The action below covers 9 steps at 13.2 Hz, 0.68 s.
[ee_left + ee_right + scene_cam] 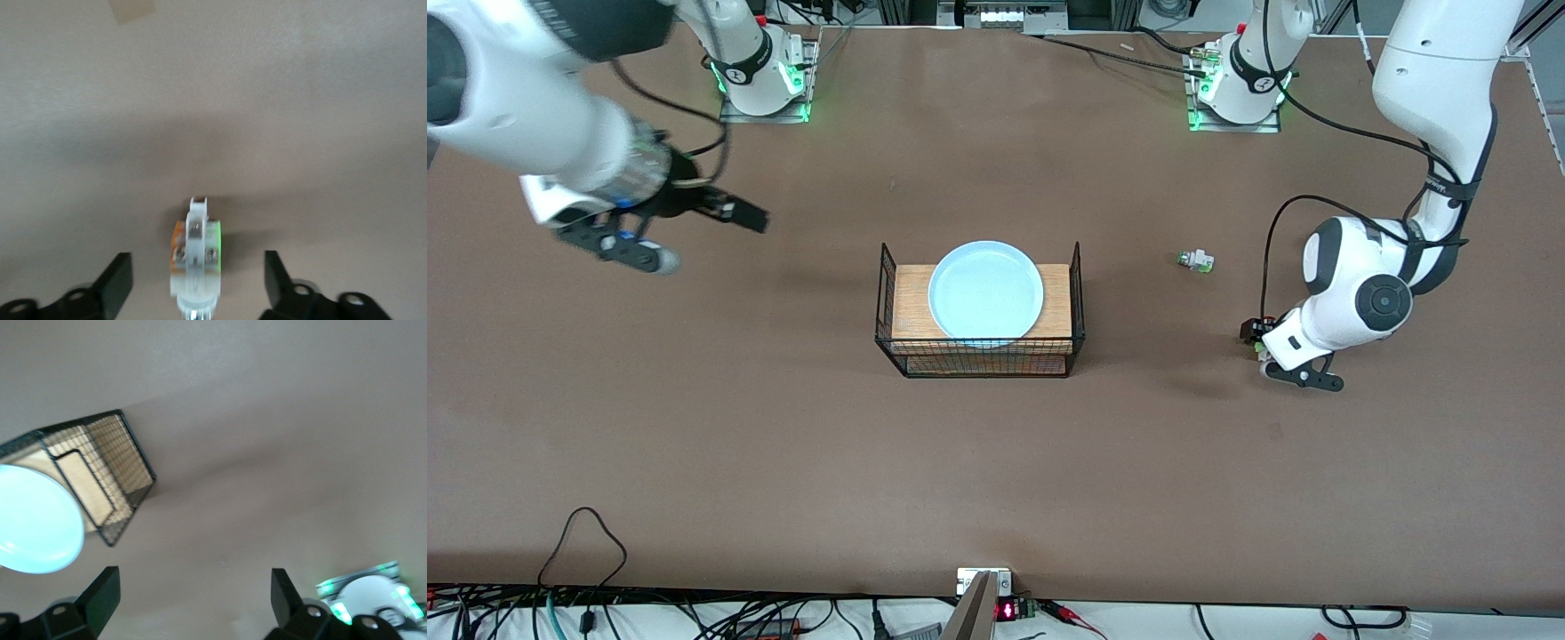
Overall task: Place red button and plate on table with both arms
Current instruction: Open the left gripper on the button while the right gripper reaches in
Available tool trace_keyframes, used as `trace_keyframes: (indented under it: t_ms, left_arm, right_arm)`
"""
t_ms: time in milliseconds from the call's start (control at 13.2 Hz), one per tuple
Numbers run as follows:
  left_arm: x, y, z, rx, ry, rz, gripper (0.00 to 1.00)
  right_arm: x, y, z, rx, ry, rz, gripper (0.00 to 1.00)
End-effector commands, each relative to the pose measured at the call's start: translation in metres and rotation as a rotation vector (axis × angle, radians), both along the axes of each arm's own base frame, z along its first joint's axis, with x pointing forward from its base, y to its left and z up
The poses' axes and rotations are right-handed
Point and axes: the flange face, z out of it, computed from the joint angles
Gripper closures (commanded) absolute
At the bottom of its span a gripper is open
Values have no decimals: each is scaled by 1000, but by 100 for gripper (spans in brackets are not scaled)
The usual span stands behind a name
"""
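The red button (195,257), cream-white with an orange-red side and a green side, lies on the brown table (694,427). It sits between the open fingers of my left gripper (198,268), and neither finger touches it. Its cap is cut off at the frame edge. In the front view my left gripper (1256,339) is low over the table toward the left arm's end. The light-blue plate (985,292) rests on top of the wire rack (980,357) at the table's middle and also shows in the right wrist view (33,520). My right gripper (740,215) is open and empty, up over the table toward the right arm's end.
A second small switch with green bits (1195,260) lies on the table between the rack and the left arm, farther from the front camera than the left gripper. The rack (100,473) has black wire walls and a wooden top. Cables run along the table's near edge.
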Motion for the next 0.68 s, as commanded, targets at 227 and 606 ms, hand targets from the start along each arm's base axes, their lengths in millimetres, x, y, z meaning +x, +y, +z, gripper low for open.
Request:
trace_keyframes:
  t_ms: [227, 606]
  left_arm:
    - [39, -31, 181, 26, 155, -43, 0]
    - [25, -40, 296, 23, 126, -57, 0]
  right_arm:
    - [-2, 54, -20, -10, -61, -163, 0]
    - [-4, 100, -44, -10, -82, -267, 0]
